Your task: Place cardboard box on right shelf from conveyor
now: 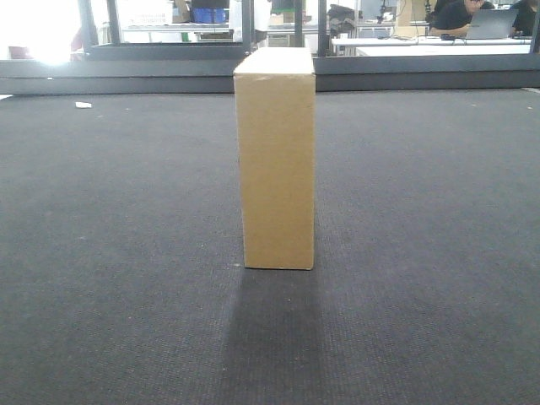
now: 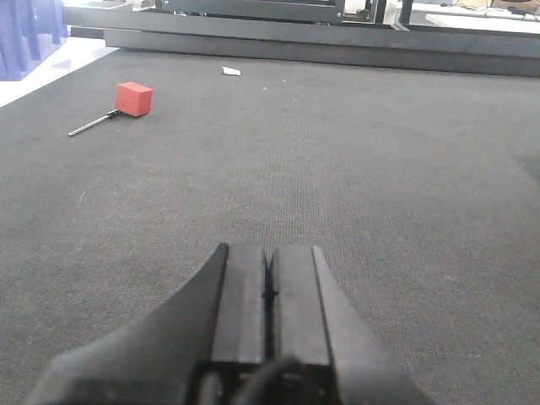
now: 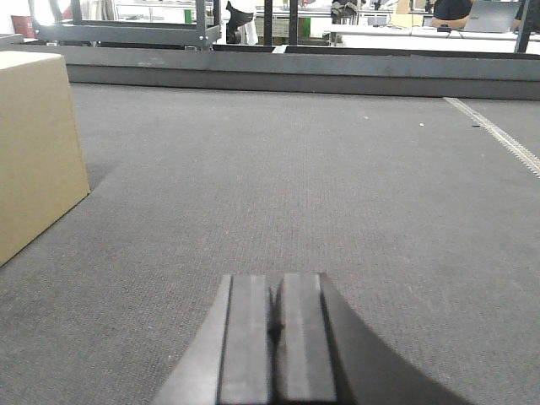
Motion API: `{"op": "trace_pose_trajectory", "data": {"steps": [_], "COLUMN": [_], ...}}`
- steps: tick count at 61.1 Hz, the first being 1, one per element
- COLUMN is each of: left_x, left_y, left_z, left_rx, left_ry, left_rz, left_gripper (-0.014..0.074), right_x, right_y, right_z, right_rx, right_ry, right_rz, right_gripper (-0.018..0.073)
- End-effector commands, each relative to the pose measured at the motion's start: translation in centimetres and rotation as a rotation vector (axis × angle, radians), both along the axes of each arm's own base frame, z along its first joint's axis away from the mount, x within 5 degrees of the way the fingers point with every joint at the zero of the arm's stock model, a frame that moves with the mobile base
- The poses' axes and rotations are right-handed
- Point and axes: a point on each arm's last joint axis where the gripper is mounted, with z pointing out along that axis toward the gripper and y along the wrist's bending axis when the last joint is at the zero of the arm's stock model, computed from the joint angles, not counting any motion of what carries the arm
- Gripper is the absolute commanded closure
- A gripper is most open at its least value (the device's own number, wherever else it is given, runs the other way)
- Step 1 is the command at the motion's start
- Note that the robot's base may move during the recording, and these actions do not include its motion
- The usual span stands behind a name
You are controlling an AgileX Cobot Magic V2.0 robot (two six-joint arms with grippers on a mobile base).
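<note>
The cardboard box (image 1: 276, 160), tan, tall and narrow, stands upright in the middle of the dark grey conveyor (image 1: 118, 219). In the right wrist view the box (image 3: 34, 143) fills the left edge, on the belt (image 3: 337, 186). My right gripper (image 3: 273, 283) is shut with nothing in it, low over the belt and to the right of the box. The left gripper (image 2: 268, 253) is also shut and holds nothing, hovering above the belt (image 2: 337, 152); the box does not appear in its view. The right shelf is out of view.
A red block on a thin metal rod (image 2: 131, 99) lies on the belt at the far left, with a small white scrap (image 2: 230, 71) beyond it. A dark metal rail (image 1: 405, 72) bounds the belt's far side. A pale seam strip (image 3: 498, 135) crosses the belt at right.
</note>
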Motion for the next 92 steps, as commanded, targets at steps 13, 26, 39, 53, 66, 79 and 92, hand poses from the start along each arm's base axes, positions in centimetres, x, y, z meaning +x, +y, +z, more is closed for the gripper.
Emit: {"op": "trace_pose_trajectory", "data": {"steps": [13,26,39,53,66,79,92], "left_x": [-0.1,-0.1,-0.1,-0.1,-0.1,-0.1,-0.1], "left_y": [0.1,0.1,0.1,0.1,0.1,0.1,0.1], "left_z": [0.6,0.6,0.6,0.6,0.6,0.6,0.6], "left_rx": [-0.008,-0.008,-0.008,-0.008,-0.008,-0.008,-0.008], "left_ry": [-0.092,-0.092,-0.092,-0.092,-0.092,-0.092,-0.092], "left_rz": [0.008,0.008,0.008,0.008,0.008,0.008,0.008], "left_gripper": [0.0713,0.0712,0.0713,0.0712,0.0713,0.0713,0.0713], "right_x": [-0.2,-0.2,-0.2,-0.2,-1.4,-0.9,3.5], "right_y": [-0.2,-0.2,-0.2,-0.2,-0.1,0.0,0.4], "right_z": [1.0,1.0,1.0,1.5,6.7,13.8,16.7], "right_rx": [-0.007,-0.007,-0.007,-0.005,-0.004,-0.007,-0.007], "right_ry": [-0.107,-0.107,-0.109,-0.152,-0.260,-0.238,-0.095], "right_rz": [-0.019,-0.019,-0.020,-0.026,-0.018,-0.003,0.035], "right_gripper": [0.0524,0.0524,0.0524,0.0524,0.0524,0.0484,0.0067]}}
